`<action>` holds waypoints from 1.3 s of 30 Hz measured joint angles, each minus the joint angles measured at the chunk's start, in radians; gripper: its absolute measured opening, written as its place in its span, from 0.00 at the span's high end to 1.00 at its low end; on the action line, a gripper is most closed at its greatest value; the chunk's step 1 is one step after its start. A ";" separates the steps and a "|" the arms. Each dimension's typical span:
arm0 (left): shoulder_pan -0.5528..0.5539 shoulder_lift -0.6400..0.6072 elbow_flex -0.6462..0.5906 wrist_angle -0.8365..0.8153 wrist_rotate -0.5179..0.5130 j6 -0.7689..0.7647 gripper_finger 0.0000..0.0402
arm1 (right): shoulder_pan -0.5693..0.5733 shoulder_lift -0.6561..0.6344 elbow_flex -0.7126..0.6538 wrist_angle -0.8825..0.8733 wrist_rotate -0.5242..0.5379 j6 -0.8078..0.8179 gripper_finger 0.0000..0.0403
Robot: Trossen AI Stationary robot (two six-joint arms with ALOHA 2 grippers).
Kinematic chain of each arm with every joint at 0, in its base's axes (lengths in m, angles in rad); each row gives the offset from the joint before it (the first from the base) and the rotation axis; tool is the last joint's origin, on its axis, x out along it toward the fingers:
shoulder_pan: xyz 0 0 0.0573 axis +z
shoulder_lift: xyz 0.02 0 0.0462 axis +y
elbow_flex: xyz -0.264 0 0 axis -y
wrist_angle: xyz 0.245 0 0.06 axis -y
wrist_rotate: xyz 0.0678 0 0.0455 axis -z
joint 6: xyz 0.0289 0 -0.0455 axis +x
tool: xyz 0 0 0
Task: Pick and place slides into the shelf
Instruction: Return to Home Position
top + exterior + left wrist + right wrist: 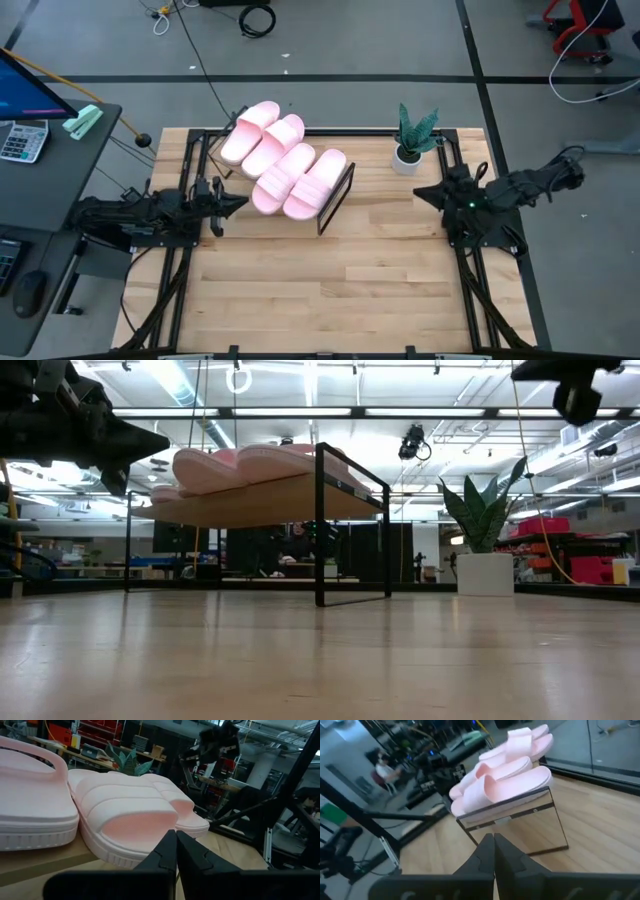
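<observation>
Several pale pink slides (285,165) lie sole-down, side by side, on the shelf's wooden plank (265,505), which stands on thin black wire end frames (337,198). My left gripper (243,203) is shut and points level at the near slide (130,815) from the table's left, a short way off it. My right gripper (418,192) is shut and hangs above the table to the right of the shelf (520,812), pointing toward the slides (505,777). Neither touches anything.
A potted plant (413,140) in a white pot stands at the table's far right, close to my right arm. A side desk with a calculator (22,140) sits off the table's left. Bare tabletop (330,290) spreads along the near side.
</observation>
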 joint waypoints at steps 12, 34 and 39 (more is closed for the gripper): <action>0.000 0.000 0.000 0.010 0.000 0.000 0.92 | -0.220 -0.236 -0.231 0.106 -0.192 -0.100 1.00; 0.000 0.000 0.000 0.006 0.000 0.000 0.93 | -0.223 -0.432 -0.397 0.255 -0.191 -0.258 1.00; 0.000 0.000 0.000 0.006 0.000 0.000 0.91 | -0.223 -0.432 -0.489 0.392 -0.201 -0.255 1.00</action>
